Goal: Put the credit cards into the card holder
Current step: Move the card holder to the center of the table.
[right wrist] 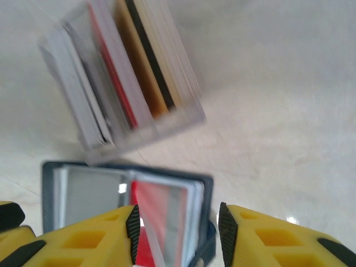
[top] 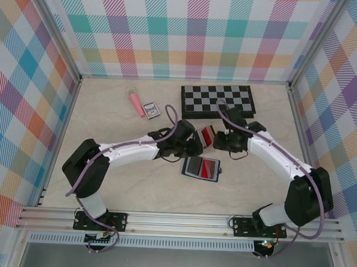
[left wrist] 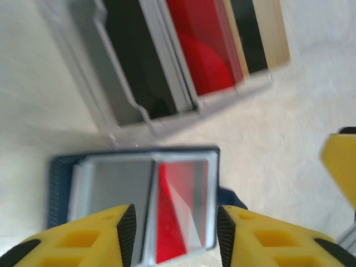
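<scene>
Card holder (top: pixel 200 178) lies open and flat on the desk (top: pixel 123 166), at centre, in front of both arms. Grey-blue inner pockets face up. One red card (top: pixel 209 168) sits in its right-hand pocket; the left pocket reads grey.

Grey card stand (top: pixel 204 136) is upright just behind the card holder, between the two wrists. Right wrist view: the stand (right wrist: pixel 167 125) carries the remaining credit cards (right wrist: pixel 139 67) on edge in its slots: white, red, yellow-orange and dark. The view is blurred, so no count is possible.

Left hand (top: pixel 194 147): over the card holder's far edge. In its own camera (left wrist: pixel 175 239) the yellow fingers stand moderately apart with nothing between them; the card holder (left wrist: pixel 58 183) and red card (left wrist: pixel 178 222) lie below the gap.

Right hand (top: pixel 220 141): beside the stand. In its own camera (right wrist: pixel 178 236) the fingers are likewise moderately apart and empty, above the card holder (right wrist: pixel 49 192).

Chessboard (top: pixel 217 99), pink marker (top: pixel 134 103) and small printed box (top: pixel 150 110) sit at the back of the desk, the chessboard close behind the right hand, the other two well apart from the hands.
</scene>
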Controlling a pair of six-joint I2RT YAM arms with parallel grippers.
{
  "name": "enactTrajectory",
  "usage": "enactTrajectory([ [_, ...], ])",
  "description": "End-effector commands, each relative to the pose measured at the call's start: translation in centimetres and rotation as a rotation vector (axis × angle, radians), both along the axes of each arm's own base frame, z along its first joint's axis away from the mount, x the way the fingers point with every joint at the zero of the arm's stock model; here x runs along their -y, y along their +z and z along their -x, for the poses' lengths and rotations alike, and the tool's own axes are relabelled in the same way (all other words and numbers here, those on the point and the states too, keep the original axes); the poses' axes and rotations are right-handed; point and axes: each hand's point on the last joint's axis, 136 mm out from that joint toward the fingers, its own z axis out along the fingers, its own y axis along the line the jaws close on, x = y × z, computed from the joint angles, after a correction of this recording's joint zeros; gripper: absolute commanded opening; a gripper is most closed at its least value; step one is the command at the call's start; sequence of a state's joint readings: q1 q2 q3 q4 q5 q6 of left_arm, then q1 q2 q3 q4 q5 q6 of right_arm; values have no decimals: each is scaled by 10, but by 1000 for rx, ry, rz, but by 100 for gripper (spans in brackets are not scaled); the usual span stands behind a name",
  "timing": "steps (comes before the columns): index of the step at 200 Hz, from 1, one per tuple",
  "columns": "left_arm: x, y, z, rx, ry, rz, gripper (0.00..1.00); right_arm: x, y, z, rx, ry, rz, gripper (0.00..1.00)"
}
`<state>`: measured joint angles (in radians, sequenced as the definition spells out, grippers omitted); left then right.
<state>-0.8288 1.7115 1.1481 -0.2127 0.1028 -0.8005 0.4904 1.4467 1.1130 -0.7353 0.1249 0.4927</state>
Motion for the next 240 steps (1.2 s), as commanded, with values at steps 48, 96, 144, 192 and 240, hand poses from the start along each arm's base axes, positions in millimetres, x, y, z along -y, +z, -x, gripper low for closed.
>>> enactTrajectory([
  [48, -12, -13, -70, -117, 106, 81, 51, 5, 7, -61, -12, 54, 163, 46],
  [96, -8, -37, -76, -180, 132, 46, 43, -5, 1, -70, -42, 88, 135, 48],
  [144, -10, -58, -73, -215, 146, 31, 34, -9, -9, -71, -71, 110, 135, 49],
  [192, -2, -68, -74, -232, 122, 56, 40, -10, -18, -70, -101, 136, 147, 50],
  [240, 4, -65, -72, -224, 114, 104, 46, -8, -16, -72, -97, 147, 166, 50],
])
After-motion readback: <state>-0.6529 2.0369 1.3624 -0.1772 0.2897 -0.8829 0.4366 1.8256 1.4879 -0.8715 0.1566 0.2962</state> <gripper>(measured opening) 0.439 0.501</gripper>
